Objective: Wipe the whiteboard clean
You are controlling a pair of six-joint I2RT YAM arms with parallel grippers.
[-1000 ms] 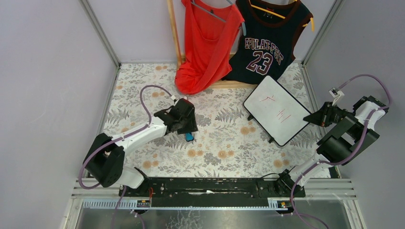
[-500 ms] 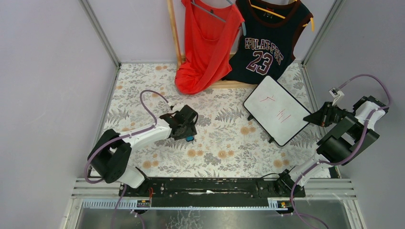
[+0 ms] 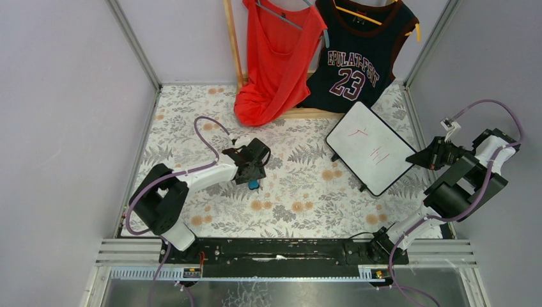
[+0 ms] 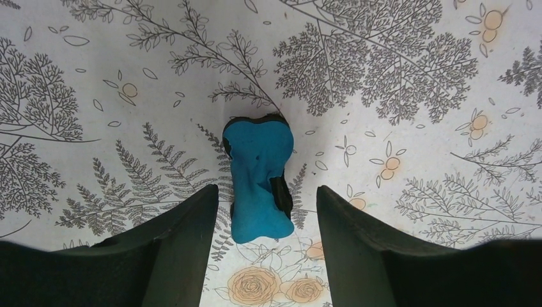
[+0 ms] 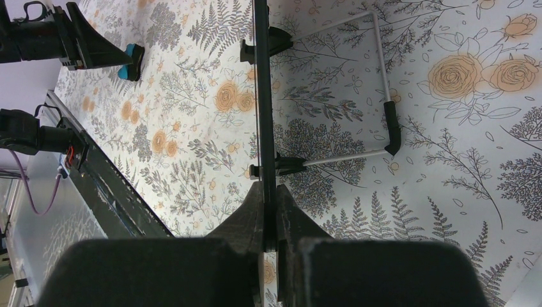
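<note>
The whiteboard (image 3: 372, 148) stands tilted at the right, with thin red strokes on its white face. In the right wrist view I see it edge-on (image 5: 262, 96), with its wire stand behind. My right gripper (image 3: 415, 157) is shut on the board's right edge (image 5: 271, 211). The small blue eraser (image 3: 254, 185) lies on the floral cloth left of centre. My left gripper (image 3: 254, 177) is open just above it. In the left wrist view the eraser (image 4: 257, 179) lies between the two fingers (image 4: 185, 236), touching neither.
A red top (image 3: 276, 57) and a dark jersey numbered 23 (image 3: 355, 57) hang at the back on a wooden rack (image 3: 232, 45). Grey walls close in left and right. A black rail (image 3: 281, 251) runs along the near edge.
My left gripper has swung a little to the right and come down over the eraser. The right gripper and the whiteboard have not moved.
</note>
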